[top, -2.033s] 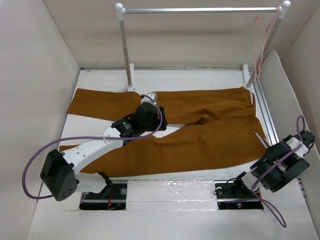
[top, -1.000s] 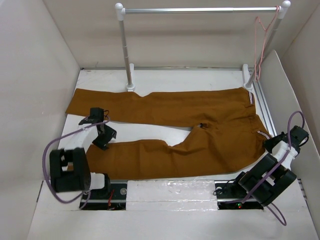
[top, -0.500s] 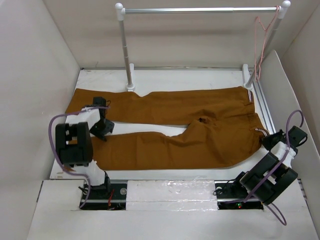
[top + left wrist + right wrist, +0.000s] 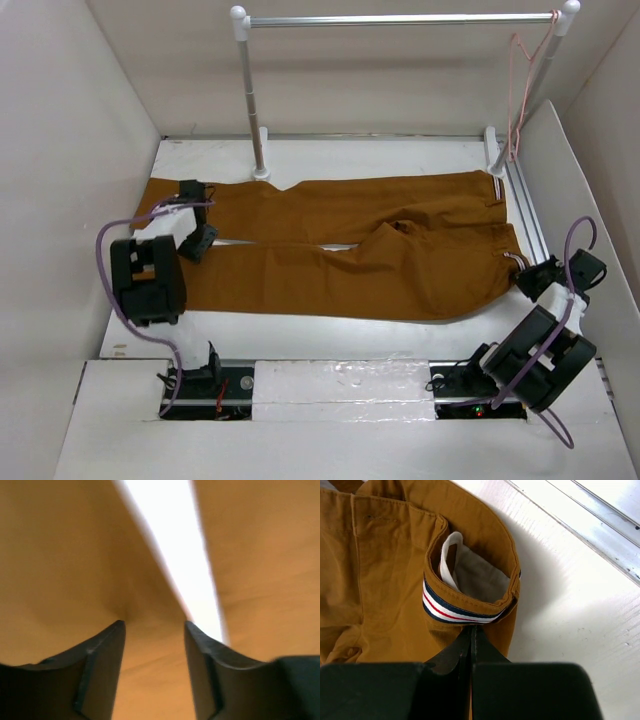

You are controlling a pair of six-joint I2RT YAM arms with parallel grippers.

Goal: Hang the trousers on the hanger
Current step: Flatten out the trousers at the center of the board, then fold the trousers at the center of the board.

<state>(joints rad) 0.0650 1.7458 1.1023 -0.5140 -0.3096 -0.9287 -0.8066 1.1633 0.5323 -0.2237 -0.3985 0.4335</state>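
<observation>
Looking down my wrists: left end effector [image 4: 153, 625] spread on the trousers' [image 4: 55, 555] leg, right end effector [image 4: 471, 635] pressed together at the striped waistband [image 4: 455, 611]. Only the top view shows trousers flat on the table [image 4: 350, 155], hanger [image 4: 522, 90] on the rail [image 4: 400, 19].

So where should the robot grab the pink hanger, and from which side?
Probably the hanger by its long left wire, coming from the left. It hangs by its hook at the right end of the rail, with the post and wall close on its other side, so only the left looks free.
</observation>
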